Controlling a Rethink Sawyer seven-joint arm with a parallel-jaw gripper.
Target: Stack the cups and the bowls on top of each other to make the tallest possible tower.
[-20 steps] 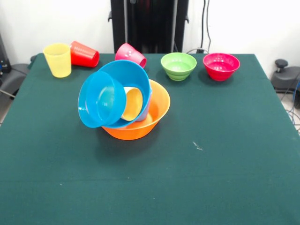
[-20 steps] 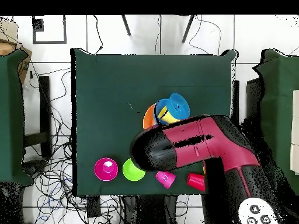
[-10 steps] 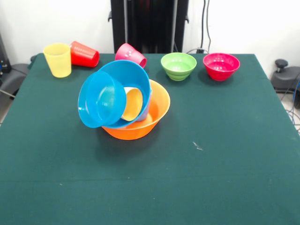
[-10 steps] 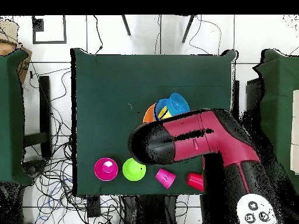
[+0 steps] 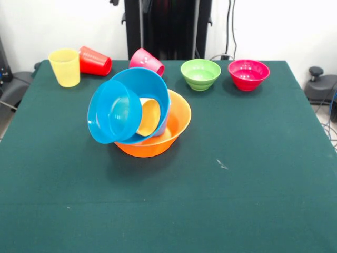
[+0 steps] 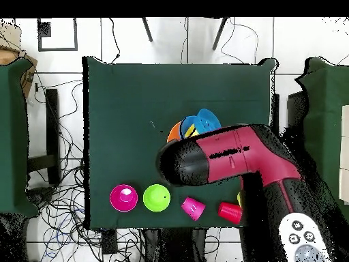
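"Leaning hard, is that tower (image 5: 139, 118)?"

"Yes. It sits left of the middle of the table (image 5: 253, 174). The orange bowl (image 5: 176, 124) is the base, flat on the cloth. The big blue bowl (image 5: 150, 87) stands tilted inside it, mouth turned toward the front camera, with a yellow cup (image 5: 149, 117) lying in it and the small blue bowl (image 5: 113, 112) propped on edge at its left rim."

"And the gripper?"

"It is spread wide. The front view shows only its fingertips, at the top edge. From overhead only the arm (image 6: 232, 160) shows, reaching over the table beside the tower."

"What's loose?"

"Along the far edge: the yellow cup (image 5: 65, 67) upright, the red cup (image 5: 95, 61) on its side touching it, the pink cup (image 5: 147, 61) tipped over, then the green bowl (image 5: 200, 74) and magenta bowl (image 5: 248, 74), both upright and apart."

"How will they handle?"

"Light, stiff, glossy plastic, I'd judge, so slippery and easy to knock. I'd take a bowl by pinching its rim wall. The yellow cup could be gripped across its body near the mouth. The red and pink ones need a grip across their sides, and may roll."

"Risk?"

"Any nudge could spill that tilted cluster."
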